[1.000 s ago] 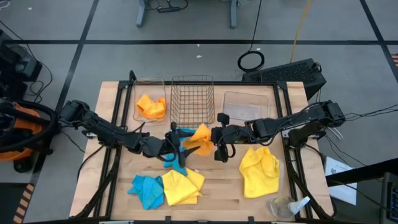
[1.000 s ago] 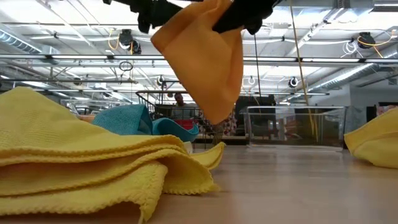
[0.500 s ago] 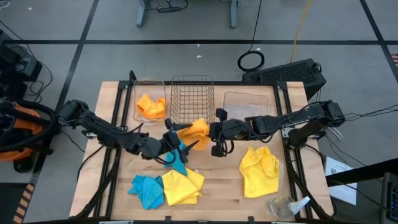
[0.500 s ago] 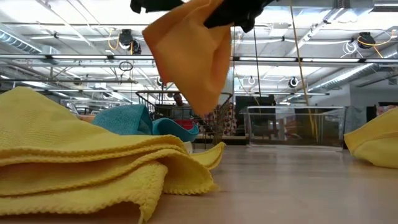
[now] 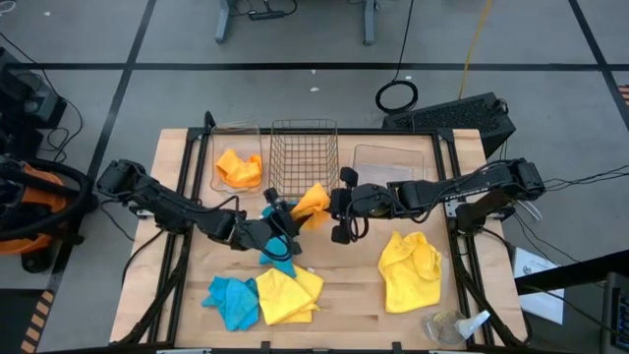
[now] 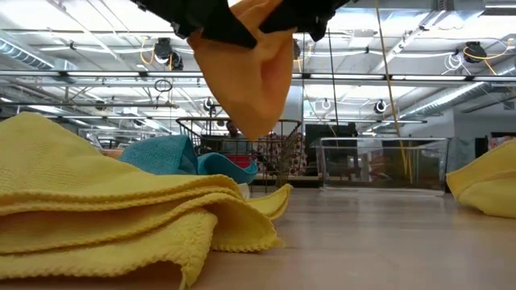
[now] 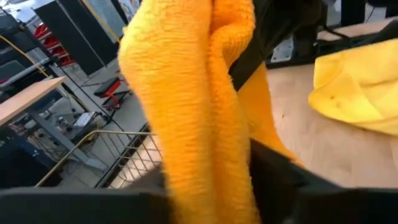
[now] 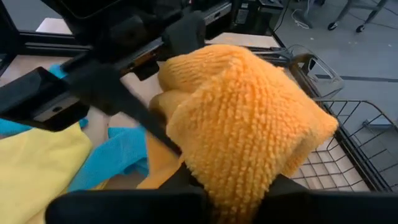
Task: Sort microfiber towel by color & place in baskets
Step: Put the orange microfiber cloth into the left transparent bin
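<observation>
High view — orange towel (image 5: 313, 202) between left gripper (image 5: 286, 215) and right gripper (image 5: 334, 205).

You are looking at two slim arms built of dark, nearly black segments joined by rounded joint housings. The left arm (image 5: 167, 205) runs in chunky matte links, and the right arm (image 5: 462, 187) matches it, with thin dark cables trailing beside its outer end. The left gripper (image 5: 283, 218) has narrow black fingers (image 8: 118, 93), flat and bar-like. The right gripper (image 5: 332, 211) ends in a blocky black body with the same matte finish.
</observation>
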